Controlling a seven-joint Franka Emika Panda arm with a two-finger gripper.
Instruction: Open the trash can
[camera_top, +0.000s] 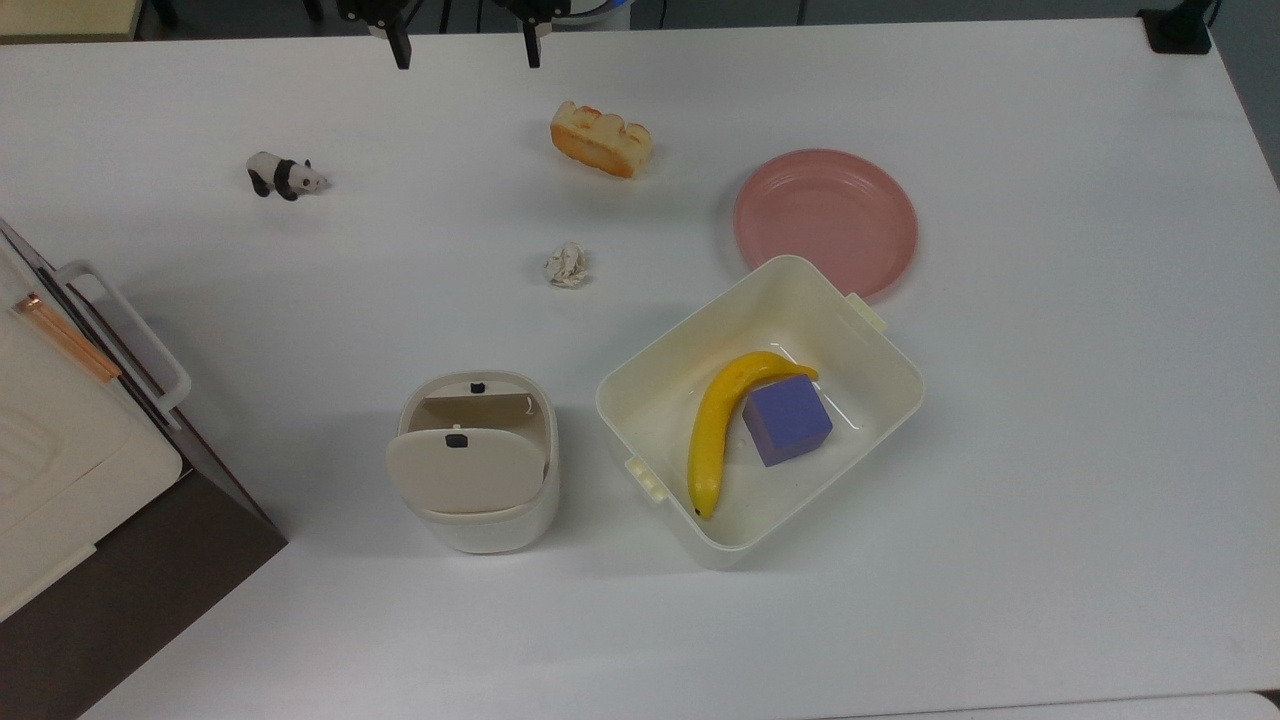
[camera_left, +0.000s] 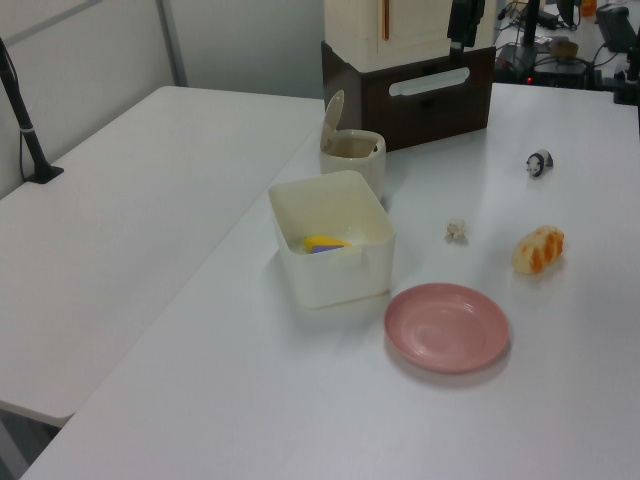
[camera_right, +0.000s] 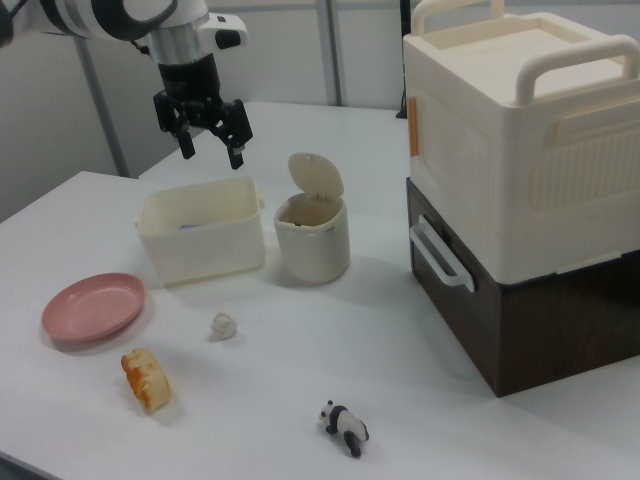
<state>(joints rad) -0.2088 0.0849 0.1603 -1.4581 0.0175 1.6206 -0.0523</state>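
the bin (camera_top: 476, 460) is seen on the white table (camera_top: 1050, 420), just beside the tub (camera_top: 758, 410) on the top view's left, with a dark cabinet (camera_top: 130, 560) further to that side. its lid (camera_right: 316, 174) is raised, tilted up on its hinge, and the inside is exposed. the gripper (camera_right: 211, 152) is held high above the table with its two fingers spread apart and nothing between them; in the top view it (camera_top: 465, 60) is found at the upper edge, well apart from the bin. a banana (camera_top: 722, 420) and a purple cube (camera_top: 787, 419) are lying in the tub, touching. a pink plate (camera_top: 826, 222), a bread piece (camera_top: 601, 139), a crumpled paper ball (camera_top: 566, 265) and a toy panda (camera_top: 285, 176) are spread over the table.
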